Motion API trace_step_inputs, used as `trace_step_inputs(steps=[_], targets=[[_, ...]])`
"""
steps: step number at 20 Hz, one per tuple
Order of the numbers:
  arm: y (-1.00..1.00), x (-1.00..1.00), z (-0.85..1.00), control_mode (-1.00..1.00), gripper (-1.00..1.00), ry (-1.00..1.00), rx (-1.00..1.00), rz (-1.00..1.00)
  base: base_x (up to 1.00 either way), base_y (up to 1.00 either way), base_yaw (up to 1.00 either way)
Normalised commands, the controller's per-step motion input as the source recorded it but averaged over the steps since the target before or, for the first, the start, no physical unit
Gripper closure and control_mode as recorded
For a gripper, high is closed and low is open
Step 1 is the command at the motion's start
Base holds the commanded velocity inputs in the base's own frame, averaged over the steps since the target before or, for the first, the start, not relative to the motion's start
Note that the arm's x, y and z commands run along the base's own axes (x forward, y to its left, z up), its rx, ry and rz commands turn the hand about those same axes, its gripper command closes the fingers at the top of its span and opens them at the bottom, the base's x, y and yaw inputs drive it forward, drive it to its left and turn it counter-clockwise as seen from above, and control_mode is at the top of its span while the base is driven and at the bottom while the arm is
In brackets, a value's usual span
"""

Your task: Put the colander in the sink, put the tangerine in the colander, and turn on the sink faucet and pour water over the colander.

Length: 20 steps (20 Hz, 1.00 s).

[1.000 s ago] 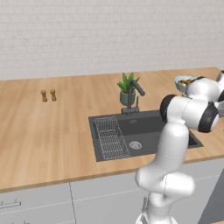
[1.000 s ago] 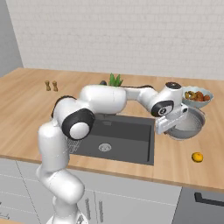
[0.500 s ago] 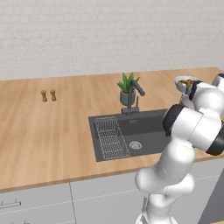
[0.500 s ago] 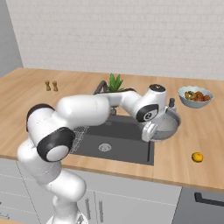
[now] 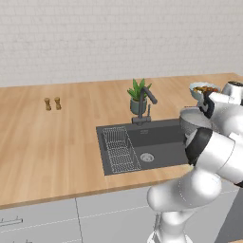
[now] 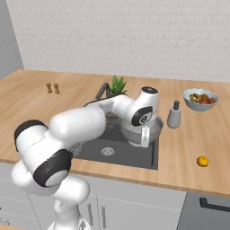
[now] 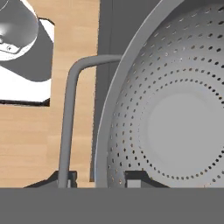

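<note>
Left base view: the colander (image 5: 192,119) hangs over the right end of the sink (image 5: 156,142), partly behind the white arm. The faucet (image 5: 144,102) stands at the sink's back edge, a plant (image 5: 137,95) right behind it.

Right base view: the gripper (image 6: 144,137) is clamped on the colander's (image 6: 134,132) rim, over the sink's (image 6: 96,148) right side. The tangerine (image 6: 202,161) sits on the counter (image 6: 193,139), well right of the sink.

Hand view: the fingers (image 7: 136,178) pinch the colander's (image 7: 175,113) rim, one inside, one outside by its wire handle (image 7: 70,109), above the sink's edge.

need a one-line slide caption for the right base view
Gripper shut on the colander rim, holding it over the sink; tangerine waits on the counter.
</note>
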Motion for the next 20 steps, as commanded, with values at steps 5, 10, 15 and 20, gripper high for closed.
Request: trace_step_inputs(steps=[5,10,15,20], targets=[[0.39,0.2,-0.07,-1.0,1.0,0.1,-0.01,0.51,0.0,0.0,0.0],[0.12,0.17,-0.3,-1.0,1.0,0.08,0.0,0.48,0.0,0.0,0.0],[0.1,0.32,-0.35,-1.0,1.0,0.04,0.0,0.45,0.0,0.0,0.0],[0.19,0.21,-0.39,-1.0,1.0,0.04,0.0,0.37,0.0,0.0,0.0]])
